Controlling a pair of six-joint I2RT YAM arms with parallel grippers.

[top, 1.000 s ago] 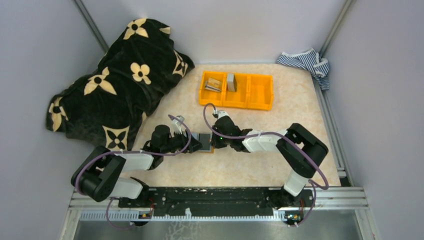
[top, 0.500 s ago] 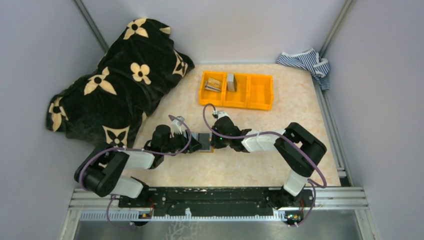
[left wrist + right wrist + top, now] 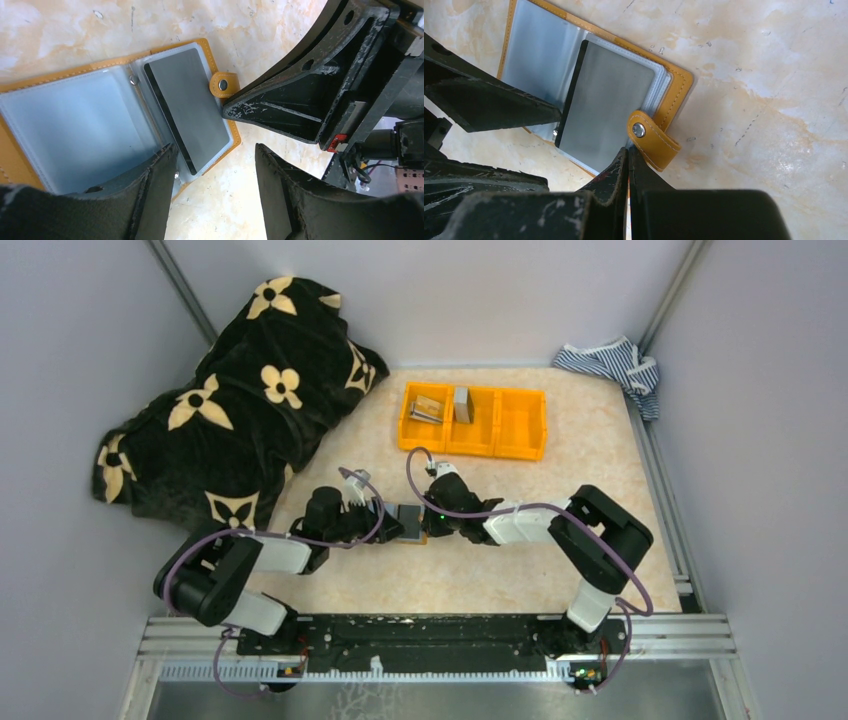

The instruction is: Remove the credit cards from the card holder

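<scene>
The card holder (image 3: 408, 523) lies open on the table between both grippers, orange-tan outside (image 3: 674, 95) with clear sleeves (image 3: 75, 120) inside. A grey credit card (image 3: 190, 110) (image 3: 604, 115) sits in the sleeve on the side of the snap tab (image 3: 222, 85) (image 3: 651, 140). My left gripper (image 3: 215, 150) (image 3: 385, 523) is open: one finger is over the sleeves, the other over bare table. My right gripper (image 3: 628, 150) (image 3: 428, 523) is shut, its tips against the holder's edge beside the snap tab. Whether any of the holder is caught between them is hidden.
An orange three-compartment bin (image 3: 473, 420) stands behind the arms, with small items in its left two sections. A black flower-print blanket (image 3: 240, 400) is heaped at the back left. A striped cloth (image 3: 612, 365) lies in the far right corner. Walls enclose the table.
The left arm's elbow has shifted a little to the right. Both grippers and the card holder have stayed in place.
</scene>
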